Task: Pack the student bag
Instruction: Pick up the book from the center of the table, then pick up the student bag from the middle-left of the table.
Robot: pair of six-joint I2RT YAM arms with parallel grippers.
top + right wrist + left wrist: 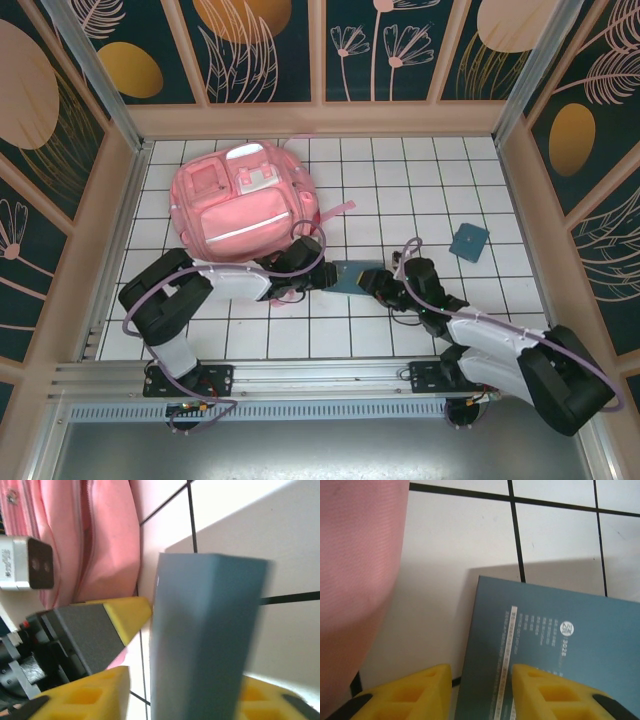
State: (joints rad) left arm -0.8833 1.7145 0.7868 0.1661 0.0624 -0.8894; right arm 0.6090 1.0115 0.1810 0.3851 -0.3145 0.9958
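Table [420, 190]: white tiles with black grid lines. Its near edge is mostly visible between the arm bases in the top view.
Student bag [240, 200]: pink, lying at the far left of the table with its front pockets and pale strip facing up. Its near right corner is hidden behind the left arm's wrist. No lettering can be read.
Right arm [560, 385]: the elbow is folded out toward the right wall and the forearm reaches left to the table's centre.
Left arm [165, 300]: the elbow is folded out to the left and the forearm runs right along the bag's near edge.
Larger book [352, 277]: teal, between the two tools and near the bag, with one side raised and a shadow beneath it. The cover has a round white logo, a code that may read 3022, and columns of white print too fine to read.
Right tool [185, 677]: part-way closed with a yellow finger on either side of the blurred larger book. One finger is partly hidden behind the book. Whether the pads press it cannot be told.
Left tool [482, 675]: the fingers are apart and the larger book's edge runs up the gap, one finger over the cover and one over bare table. Whether it holds the book cannot be told.
Smaller book [468, 241]: teal, flat, right of centre and well apart from the rest. Its markings are too small to make out.
Silver block [25, 562]: sits beside the bag in the right wrist view, cut off at the frame edge. Its side lettering is unreadable.
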